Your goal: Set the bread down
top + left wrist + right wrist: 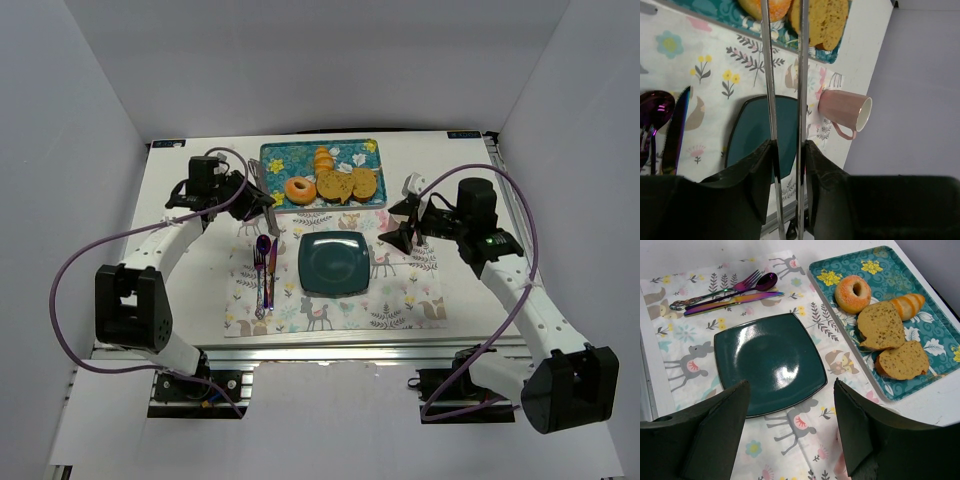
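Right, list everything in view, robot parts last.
tray: one, teal floral, far centre.
bagel: one, golden-orange, tray's left end.
bread slices: two, brown, on tray, right of bagel.
bun: one, orange, tray's far edge.
plate: one, dark teal, bare, on placemat.
placemat: one, white with deer, table centre.
cutlery: three pieces, purple, left of plate.
mug: one, pink, right of plate.
tongs: one, metal, in left gripper.
left gripper: one, black, closed on tongs near the tray.
right gripper: one, black, open, right of plate.
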`<action>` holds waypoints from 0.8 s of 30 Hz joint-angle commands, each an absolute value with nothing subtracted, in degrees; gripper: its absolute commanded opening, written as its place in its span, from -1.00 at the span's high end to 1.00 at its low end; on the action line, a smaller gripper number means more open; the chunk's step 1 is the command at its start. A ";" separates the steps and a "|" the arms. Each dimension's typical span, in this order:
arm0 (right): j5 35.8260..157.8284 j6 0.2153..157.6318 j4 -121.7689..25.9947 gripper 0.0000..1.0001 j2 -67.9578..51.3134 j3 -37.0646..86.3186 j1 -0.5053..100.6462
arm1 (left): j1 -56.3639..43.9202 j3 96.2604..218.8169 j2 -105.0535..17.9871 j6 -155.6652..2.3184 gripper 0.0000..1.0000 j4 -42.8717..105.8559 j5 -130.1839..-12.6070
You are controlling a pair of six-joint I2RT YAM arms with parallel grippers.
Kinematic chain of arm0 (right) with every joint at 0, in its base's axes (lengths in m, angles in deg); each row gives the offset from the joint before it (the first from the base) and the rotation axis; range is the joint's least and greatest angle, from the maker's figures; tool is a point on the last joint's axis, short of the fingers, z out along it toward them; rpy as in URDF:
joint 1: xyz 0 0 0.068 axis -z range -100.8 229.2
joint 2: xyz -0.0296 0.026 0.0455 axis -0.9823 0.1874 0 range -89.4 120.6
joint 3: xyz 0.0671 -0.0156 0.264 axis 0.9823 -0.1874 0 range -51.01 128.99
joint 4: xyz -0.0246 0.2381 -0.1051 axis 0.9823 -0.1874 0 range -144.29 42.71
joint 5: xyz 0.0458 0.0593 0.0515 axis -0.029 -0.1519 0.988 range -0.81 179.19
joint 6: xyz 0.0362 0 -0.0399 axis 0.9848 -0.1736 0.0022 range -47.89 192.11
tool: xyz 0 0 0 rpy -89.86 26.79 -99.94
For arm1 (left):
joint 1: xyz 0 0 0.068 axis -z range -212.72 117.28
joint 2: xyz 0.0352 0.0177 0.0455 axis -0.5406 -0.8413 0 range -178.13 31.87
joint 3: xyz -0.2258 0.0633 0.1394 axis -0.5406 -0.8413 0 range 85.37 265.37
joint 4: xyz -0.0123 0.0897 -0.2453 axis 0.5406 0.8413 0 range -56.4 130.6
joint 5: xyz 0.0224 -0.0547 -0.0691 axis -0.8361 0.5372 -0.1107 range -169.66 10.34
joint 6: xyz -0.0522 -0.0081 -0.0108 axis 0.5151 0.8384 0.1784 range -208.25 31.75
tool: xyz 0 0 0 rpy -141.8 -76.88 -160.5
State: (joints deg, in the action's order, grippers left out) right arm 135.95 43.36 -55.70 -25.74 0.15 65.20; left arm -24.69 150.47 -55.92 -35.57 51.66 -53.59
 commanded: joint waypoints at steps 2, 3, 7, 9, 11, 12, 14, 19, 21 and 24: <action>137.09 43.90 -53.09 -0.46 -27.61 -0.56 65.84 | -24.55 154.98 -56.19 -39.12 0.10 57.68 -54.52; 137.17 44.07 -53.09 -0.46 -27.70 -0.73 65.84 | -24.55 154.98 -56.37 -39.12 0.08 57.76 -54.61; 137.17 44.07 -53.01 -0.46 -27.97 -1.00 65.93 | -24.37 155.15 -57.51 -39.73 0.04 58.20 -54.43; 137.18 43.98 -53.00 -0.46 -27.97 -1.00 66.01 | -24.02 155.16 -58.12 -39.91 0.04 58.29 -54.35; 137.17 43.90 -53.01 -0.46 -27.88 -1.09 66.01 | -23.67 154.98 -58.92 -40.09 0.03 58.29 -54.43; 137.17 43.90 -53.00 -0.46 -27.88 -1.17 66.01 | -23.67 154.63 -59.01 -40.09 0.03 57.95 -54.35; 137.26 43.90 -53.00 -0.46 -27.79 -1.26 66.19 | -23.67 154.36 -59.62 -40.09 0.03 57.77 -54.43; 137.26 44.07 -52.83 -0.46 -27.79 -1.26 66.19 | -23.49 154.27 -61.02 -39.91 0.03 57.15 -54.43; 137.18 44.07 -52.83 -0.46 -27.70 -1.26 66.28 | -23.32 154.36 -61.64 -39.74 0.02 56.54 -54.35; 137.17 43.98 -52.83 -0.46 -27.62 -1.35 66.36 | -23.40 154.63 -62.52 -39.04 0.00 55.40 -53.65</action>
